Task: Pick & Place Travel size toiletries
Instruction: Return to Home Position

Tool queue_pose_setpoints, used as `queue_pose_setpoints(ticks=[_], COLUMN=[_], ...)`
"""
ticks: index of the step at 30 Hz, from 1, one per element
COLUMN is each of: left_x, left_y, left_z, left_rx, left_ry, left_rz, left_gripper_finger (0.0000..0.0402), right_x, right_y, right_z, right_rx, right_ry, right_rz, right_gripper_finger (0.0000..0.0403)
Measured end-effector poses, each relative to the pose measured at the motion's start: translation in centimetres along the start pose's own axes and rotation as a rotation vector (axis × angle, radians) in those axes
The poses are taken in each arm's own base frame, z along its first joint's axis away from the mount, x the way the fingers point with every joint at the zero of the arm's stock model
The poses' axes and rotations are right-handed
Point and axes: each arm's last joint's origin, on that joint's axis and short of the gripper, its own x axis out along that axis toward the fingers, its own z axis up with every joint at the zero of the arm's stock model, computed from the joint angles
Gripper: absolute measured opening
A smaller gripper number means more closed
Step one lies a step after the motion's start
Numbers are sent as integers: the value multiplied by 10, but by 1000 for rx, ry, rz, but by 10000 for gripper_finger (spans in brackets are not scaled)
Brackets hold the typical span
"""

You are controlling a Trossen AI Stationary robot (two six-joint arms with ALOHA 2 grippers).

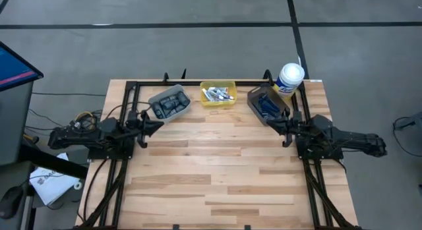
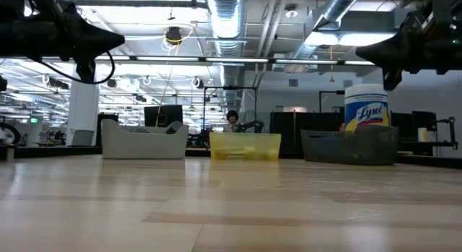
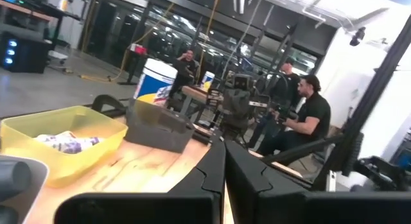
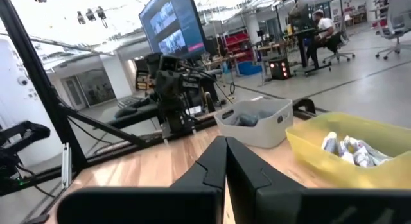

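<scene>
Toiletries (image 1: 217,93): sorted by kind into three bins along the far edge of the table (image 1: 217,177); all lying inside, apart from both tools.
White tubes (image 1: 215,94): heaped in the yellow bin (image 1: 217,83), the middle one of the row; visible from both wrist views as a pale pile against the bin's wall.
Grey pods (image 1: 171,105): packed in the grey bin (image 1: 153,100), left of the yellow bin and turned at a slant.
Blue razors (image 1: 266,105): down in the dark bin (image 1: 252,93), right of the yellow bin, likewise at a slant.
Wipes canister (image 1: 290,77): upright at the far right corner, just behind the dark bin; yellow label facing the low view.
Left tool (image 1: 160,124): closed, finger against finger in the left wrist view; raised above the table at its left side, tip near the grey bin's near corner, pointing toward the middle.
Right tool (image 1: 269,122): closed the same way in the right wrist view; raised at the right side, tip near the dark bin's near corner, pointing toward the middle.
Room: seated person (image 3: 311,112) in a dark shirt beyond the table, in the left wrist view.
</scene>
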Motion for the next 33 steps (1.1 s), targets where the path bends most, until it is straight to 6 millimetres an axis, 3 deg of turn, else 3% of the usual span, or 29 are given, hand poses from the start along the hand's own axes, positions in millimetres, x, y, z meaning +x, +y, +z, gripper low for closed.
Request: queue_pose_setpoints(ticks=[33], left_x=[0], left_y=[0], left_z=[1], left_rx=[-21], left_ry=[-20], left_rz=[16], left_gripper_finger=[0], right_x=[0], right_y=[0], right_z=[-1], right_rx=[40], right_ry=[12], right_rz=[-4], right_gripper_finger=[0])
